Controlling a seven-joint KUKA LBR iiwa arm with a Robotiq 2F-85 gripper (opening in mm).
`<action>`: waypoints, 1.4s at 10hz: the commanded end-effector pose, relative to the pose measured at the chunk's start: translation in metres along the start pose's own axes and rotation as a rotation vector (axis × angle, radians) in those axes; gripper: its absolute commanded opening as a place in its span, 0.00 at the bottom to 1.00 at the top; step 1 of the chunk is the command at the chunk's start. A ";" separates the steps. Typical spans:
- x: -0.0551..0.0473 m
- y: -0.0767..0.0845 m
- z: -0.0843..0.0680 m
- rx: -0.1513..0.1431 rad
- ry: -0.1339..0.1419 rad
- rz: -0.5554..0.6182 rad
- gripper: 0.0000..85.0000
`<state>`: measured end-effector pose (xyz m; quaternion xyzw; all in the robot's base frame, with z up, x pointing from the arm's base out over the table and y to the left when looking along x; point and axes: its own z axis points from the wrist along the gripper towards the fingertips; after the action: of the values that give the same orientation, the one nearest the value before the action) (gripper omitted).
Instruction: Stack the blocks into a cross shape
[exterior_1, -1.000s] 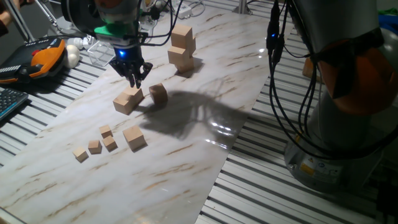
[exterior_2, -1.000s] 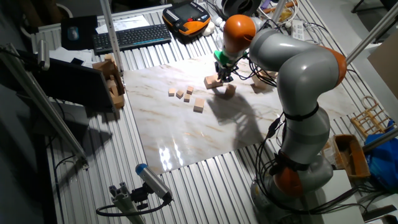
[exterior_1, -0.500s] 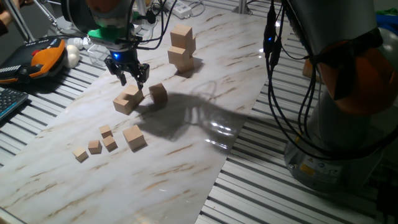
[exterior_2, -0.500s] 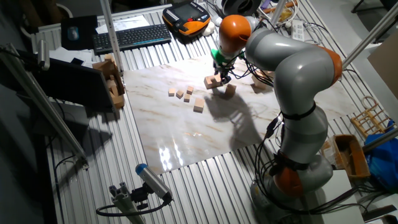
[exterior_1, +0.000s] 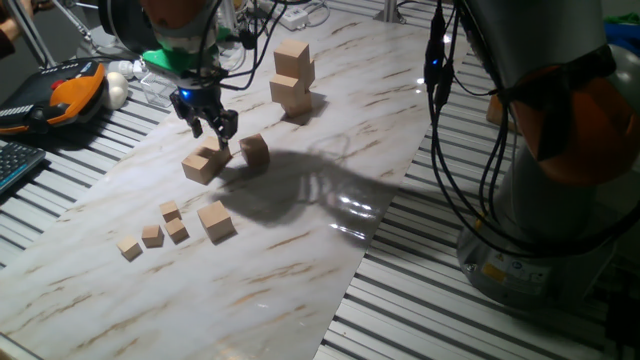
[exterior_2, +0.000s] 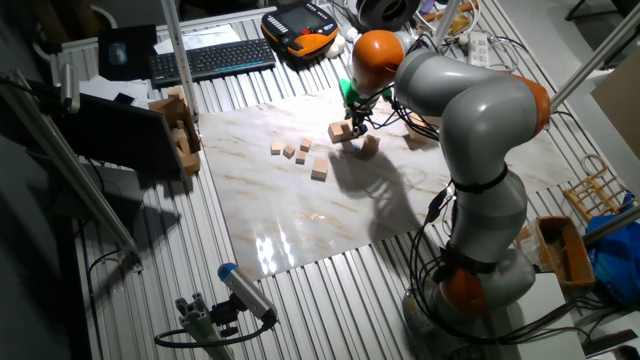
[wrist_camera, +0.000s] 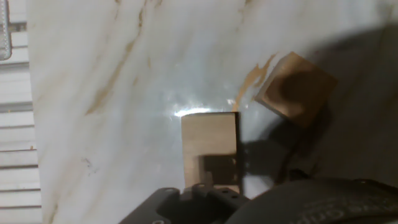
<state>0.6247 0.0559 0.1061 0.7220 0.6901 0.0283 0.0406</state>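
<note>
Hovering just above a tan wooden block (exterior_1: 203, 163), the gripper (exterior_1: 211, 126) has its two dark fingers spread and holds nothing. In the hand view this block (wrist_camera: 210, 149) shows as an oblong, smooth, unpainted face directly below the camera, with a second block (wrist_camera: 296, 88) lying near it, rotated and in shadow, not touching.

In one fixed view the second block (exterior_1: 254, 151) sits just beside the first, slightly tilted. A third block (exterior_1: 215, 221) rests alone nearer the front edge of the counter (exterior_1: 300, 260). Further back, a stack of blocks (exterior_1: 292, 78) stands upright; the upper pieces sit offset on the lower ones, and the exact number in the stack cannot be told.

Four tiny cubes (exterior_1: 154, 232) of the same pale wood lie in a loose group left of the third block, some touching, all flat on the surface.

The counter is a glossy white slab with brown marble-like veining; it reflects overhead light. It rests on a base of ribbed metal slats (exterior_1: 470, 320).

A clear plastic box (exterior_1: 164, 88) stands behind the gripper at the slab edge; its contents cannot be made out. An orange-and-black pendant (exterior_1: 70, 90) and a keyboard (exterior_2: 213, 58) lie off the slab. The arm (exterior_2: 470, 110) has grey links and orange joints.
</note>
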 end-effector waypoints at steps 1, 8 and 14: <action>0.001 0.001 0.001 0.008 -0.003 -0.009 0.60; -0.004 0.009 0.009 0.022 0.013 0.007 0.80; -0.003 0.012 0.030 0.040 0.028 0.014 0.80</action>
<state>0.6400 0.0515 0.0772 0.7263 0.6868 0.0254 0.0161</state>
